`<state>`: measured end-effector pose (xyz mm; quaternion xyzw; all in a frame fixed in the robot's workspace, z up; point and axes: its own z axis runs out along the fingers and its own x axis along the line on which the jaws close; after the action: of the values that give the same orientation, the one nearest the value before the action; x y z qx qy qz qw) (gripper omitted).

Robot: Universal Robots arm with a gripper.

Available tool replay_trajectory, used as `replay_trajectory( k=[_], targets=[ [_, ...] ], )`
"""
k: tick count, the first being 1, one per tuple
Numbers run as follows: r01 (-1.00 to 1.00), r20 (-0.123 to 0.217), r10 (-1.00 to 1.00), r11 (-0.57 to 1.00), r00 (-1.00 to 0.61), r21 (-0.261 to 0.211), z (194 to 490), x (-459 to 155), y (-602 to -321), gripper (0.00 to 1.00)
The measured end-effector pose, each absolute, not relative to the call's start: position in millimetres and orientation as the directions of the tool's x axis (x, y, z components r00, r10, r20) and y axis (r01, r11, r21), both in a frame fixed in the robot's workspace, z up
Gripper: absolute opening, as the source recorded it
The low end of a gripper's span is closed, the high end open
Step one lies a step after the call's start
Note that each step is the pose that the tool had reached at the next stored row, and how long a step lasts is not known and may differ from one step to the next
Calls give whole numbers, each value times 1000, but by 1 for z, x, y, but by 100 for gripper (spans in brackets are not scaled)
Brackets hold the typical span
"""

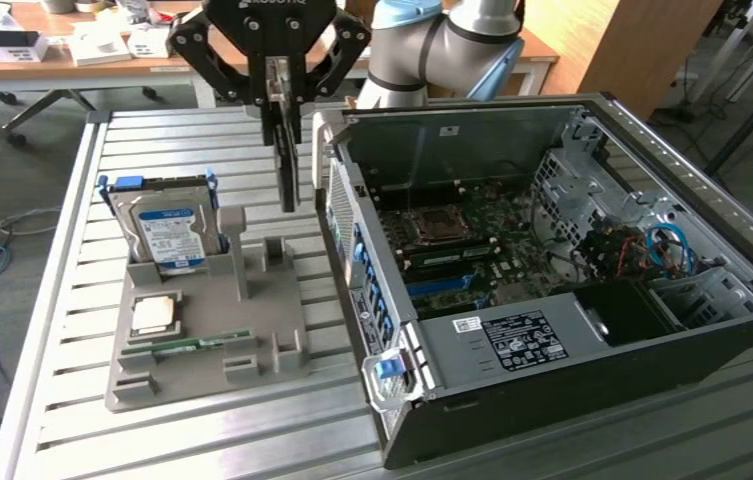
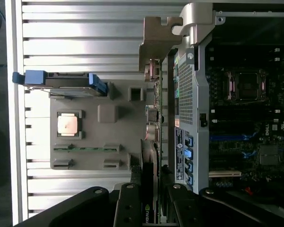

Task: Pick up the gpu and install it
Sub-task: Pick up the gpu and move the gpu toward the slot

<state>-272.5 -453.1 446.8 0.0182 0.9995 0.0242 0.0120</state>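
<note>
— State of gripper [image 1: 284,100]?
— Clamped on gpu [image 1: 291,165], held upright over table [image 1: 176,140].
— Around?
— On exterior view's left, tray [image 1: 276,300] with drive [image 1: 169,235]; case [image 1: 344,205] wall just beside, between gpu and motherboard [image 1: 470,235].

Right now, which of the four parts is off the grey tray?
The gpu: it hangs on edge in the claw, beside the open case. The hard drive, processor and RAM stick sit in the tray.

The thin, flat, black gpu card [image 1: 289,165] hangs upright in the air, gripped at its upper part, between the grey plastic holder [image 1: 269,300] and the open black computer case [image 1: 349,205]. Its silvery metal bracket [image 2: 157,45] sits at the end far from the grip.
</note>
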Motion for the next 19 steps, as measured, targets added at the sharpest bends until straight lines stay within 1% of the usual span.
replay_trajectory(
  k=[19],
  targets=[
    [36, -23, 37, 998, -999, 53, 447, -197, -453, 26]
  ],
)
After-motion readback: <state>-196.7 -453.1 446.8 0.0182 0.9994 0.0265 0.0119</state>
